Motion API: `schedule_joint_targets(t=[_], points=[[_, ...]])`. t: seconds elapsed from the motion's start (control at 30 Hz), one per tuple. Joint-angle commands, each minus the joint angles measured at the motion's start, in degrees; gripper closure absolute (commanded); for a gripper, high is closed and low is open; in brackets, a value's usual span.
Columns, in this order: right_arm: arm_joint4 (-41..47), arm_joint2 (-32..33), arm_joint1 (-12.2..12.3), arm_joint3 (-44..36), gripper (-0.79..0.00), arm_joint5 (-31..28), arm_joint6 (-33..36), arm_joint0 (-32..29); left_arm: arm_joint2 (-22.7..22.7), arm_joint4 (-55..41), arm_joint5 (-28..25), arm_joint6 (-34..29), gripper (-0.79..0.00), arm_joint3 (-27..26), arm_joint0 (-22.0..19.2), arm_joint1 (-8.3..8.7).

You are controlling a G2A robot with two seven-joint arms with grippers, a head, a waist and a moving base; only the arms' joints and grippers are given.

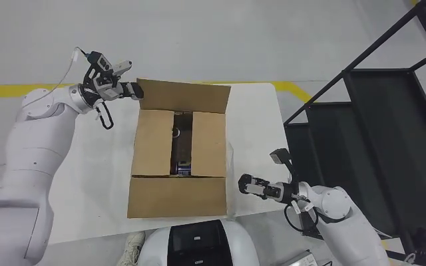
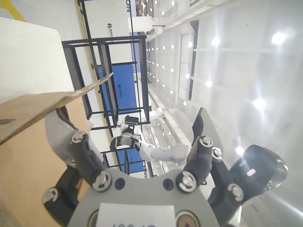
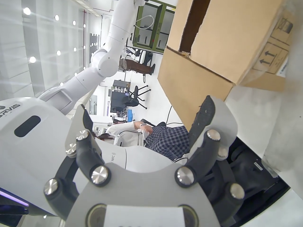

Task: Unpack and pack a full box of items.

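Note:
A brown cardboard box [image 1: 152,143] stands in the middle of the white table [image 1: 256,126]. Its far flap [image 1: 183,95] and near flap [image 1: 176,196] are folded outward. The two side flaps lie nearly flat, with a narrow gap between them where dark items [image 1: 181,159] show. My left gripper [image 1: 135,90] is open at the far flap's left corner. In the left wrist view the left gripper [image 2: 127,119] has one finger [image 2: 56,124] at the flap's edge [image 2: 28,109]. My right gripper [image 1: 243,184] is open and empty just off the box's near right corner. The right wrist view shows the right gripper [image 3: 145,107] facing the box [image 3: 213,24].
A black metal rack [image 1: 359,126] stands close to the table's right side. A yellow floor line [image 1: 20,90] runs behind the table. Bare tabletop lies to the left and right of the box.

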Motion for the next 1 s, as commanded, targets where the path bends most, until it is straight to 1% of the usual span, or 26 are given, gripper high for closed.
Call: schedule_joint_targets(t=[0.0,0.1,0.23,0.33,0.43,0.97], points=[[0.0,0.0,0.0,0.1,-0.785,0.1,-0.2,0.1,1.5,3.3,-0.7,1.8,-0.785,2.4,-1.6,-0.57],[-0.3,0.0,0.1,0.5,-0.785,0.6,-1.0,0.5,3.4,7.5,-2.5,3.9,-0.785,5.2,-3.3,-1.4],[-0.6,-0.2,0.2,0.8,-0.785,1.1,-1.8,1.1,5.1,10.7,-4.8,5.9,-0.785,7.9,-4.9,-2.49],[-0.9,-0.4,0.2,0.9,-0.785,1.3,-2.3,1.3,6.3,13.4,-8.1,7.5,-0.785,9.2,-5.7,-3.21],[-1.0,-0.5,0.2,1.2,-0.785,1.5,-2.8,1.4,6.4,12.1,-9.9,6.6,-0.785,9.6,-5.6,-3.99],[0.1,-0.9,0.4,1.6,-0.785,1.0,-2.9,1.7,6.3,11.6,-10.0,6.3,-0.785,9.6,-5.6,-4.05]])
